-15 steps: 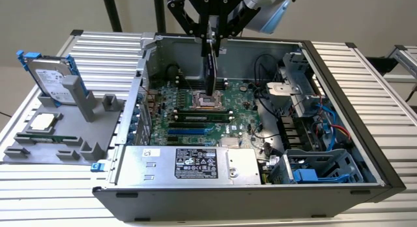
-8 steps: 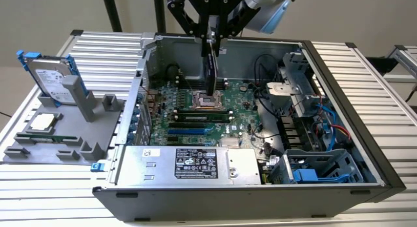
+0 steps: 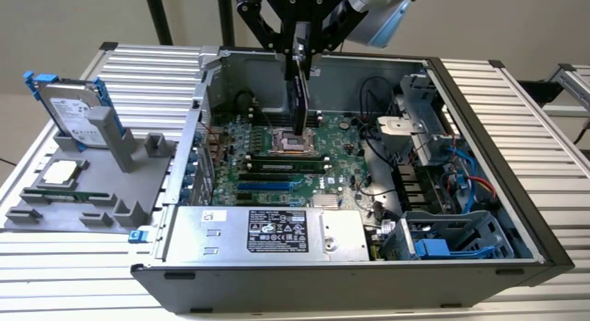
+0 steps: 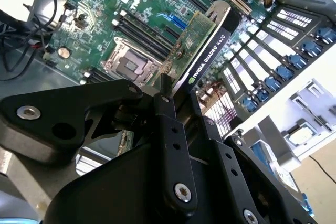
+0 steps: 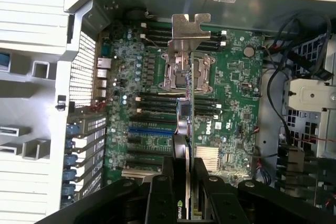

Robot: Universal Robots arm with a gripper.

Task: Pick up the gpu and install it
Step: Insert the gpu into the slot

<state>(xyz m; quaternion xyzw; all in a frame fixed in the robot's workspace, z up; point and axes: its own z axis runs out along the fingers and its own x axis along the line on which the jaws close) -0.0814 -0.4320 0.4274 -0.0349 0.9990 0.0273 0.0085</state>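
A matt black shroud and a bare silvery metal bracket are seen on the gpu; at nine o'clock of the case in the exterior view, a holder of matt grey plastic is seen.

Counted one gpu in the upper middle of the exterior view, with one gripper at its top edge. One open computer case, and inside it one motherboard, one CPU socket, one power supply. At the exterior view's left: one grey holder, one hard drive with two blue rails, one loose processor chip. One slatted tabletop under all.
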